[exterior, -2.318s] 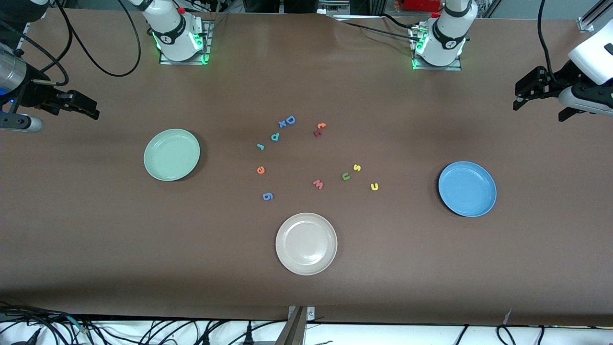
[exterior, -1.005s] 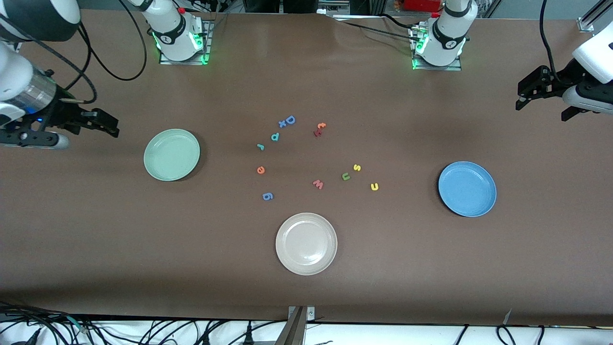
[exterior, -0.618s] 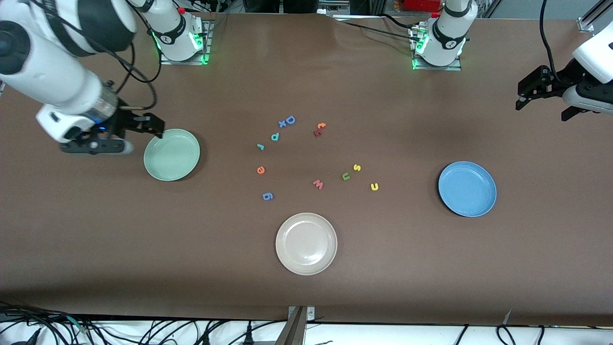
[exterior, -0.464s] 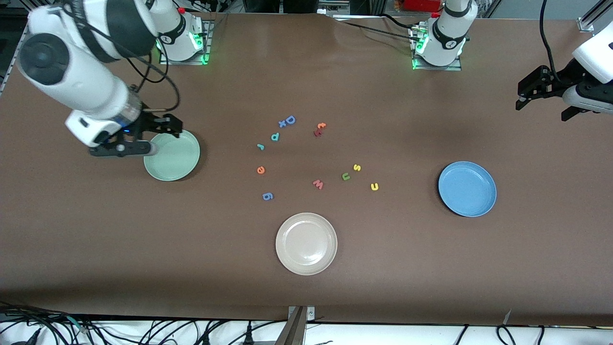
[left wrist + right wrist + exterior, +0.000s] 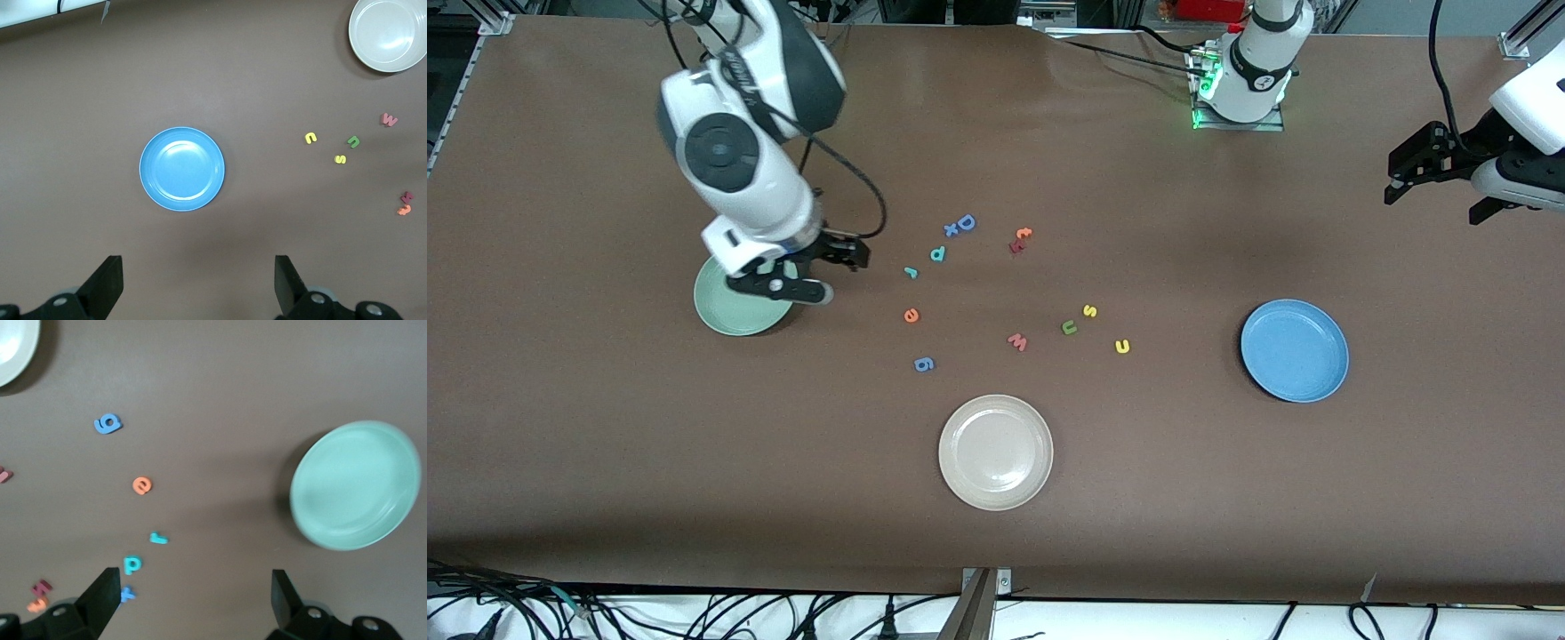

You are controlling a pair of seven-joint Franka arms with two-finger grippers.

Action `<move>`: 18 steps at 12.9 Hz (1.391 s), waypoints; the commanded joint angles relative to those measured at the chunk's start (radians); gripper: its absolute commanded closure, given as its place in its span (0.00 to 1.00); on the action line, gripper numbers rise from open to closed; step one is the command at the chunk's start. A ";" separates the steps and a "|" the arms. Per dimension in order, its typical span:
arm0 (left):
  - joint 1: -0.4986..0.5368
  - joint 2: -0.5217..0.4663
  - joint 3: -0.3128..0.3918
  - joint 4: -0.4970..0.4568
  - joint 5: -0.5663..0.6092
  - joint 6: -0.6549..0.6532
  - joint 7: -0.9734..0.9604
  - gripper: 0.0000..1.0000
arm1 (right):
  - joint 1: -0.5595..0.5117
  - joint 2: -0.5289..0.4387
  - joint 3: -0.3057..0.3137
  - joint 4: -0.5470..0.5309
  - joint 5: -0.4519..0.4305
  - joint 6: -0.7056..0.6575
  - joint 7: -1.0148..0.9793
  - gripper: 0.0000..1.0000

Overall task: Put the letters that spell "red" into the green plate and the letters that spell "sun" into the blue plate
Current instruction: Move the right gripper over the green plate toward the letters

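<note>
The right tool (image 5: 852,253), its fingers spread and empty, has swung in from the right arm's end of the worktop (image 5: 605,444), crossed the green plate (image 5: 725,313) and now hangs just past the plate's 3 o'clock rim, heading for the scattered letters. That puts it within a short reach of the "red" set, none of which has been lifted yet; both target plates are bare.

The left tool (image 5: 1405,178) waits, fingers spread and empty, high at the left arm's end of the worktop, where it has stayed throughout.

In the front view, the teal "r" (image 5: 910,272) lies at about 12 o'clock from the orange "e" (image 5: 911,315), with the teal "d" (image 5: 937,254) just up at 1 o'clock from the "r". The yellow "s" (image 5: 1089,310) sits at 1 o'clock from the olive "u" (image 5: 1069,327), and the yellow "n" (image 5: 1122,347) lies at 4 o'clock from the "s", toward the sky-blue plate (image 5: 1295,350).

All six are tiny, flat foam pieces lying well apart from their plates. The pale mint plate is round and shallow, partly hidden under the right wrist.
</note>
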 commanded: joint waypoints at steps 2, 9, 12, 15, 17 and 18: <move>0.002 -0.005 -0.004 0.009 0.030 -0.003 -0.001 0.00 | 0.042 -0.026 0.042 -0.132 0.013 0.105 0.188 0.00; 0.002 -0.005 -0.007 0.009 0.030 -0.003 -0.001 0.00 | 0.101 0.053 0.140 -0.385 0.011 0.480 0.357 0.02; 0.000 0.016 -0.006 0.014 0.026 -0.001 -0.007 0.00 | 0.137 0.125 0.137 -0.381 0.006 0.570 0.359 0.40; 0.005 0.042 -0.001 -0.004 0.026 0.049 -0.014 0.00 | 0.138 0.161 0.137 -0.377 -0.001 0.630 0.357 0.58; 0.005 0.048 -0.001 -0.021 0.024 0.052 -0.014 0.00 | 0.140 0.184 0.136 -0.376 -0.003 0.672 0.357 0.58; 0.005 0.044 -0.004 -0.050 0.023 0.052 -0.014 0.00 | 0.140 0.193 0.134 -0.376 -0.007 0.692 0.356 0.58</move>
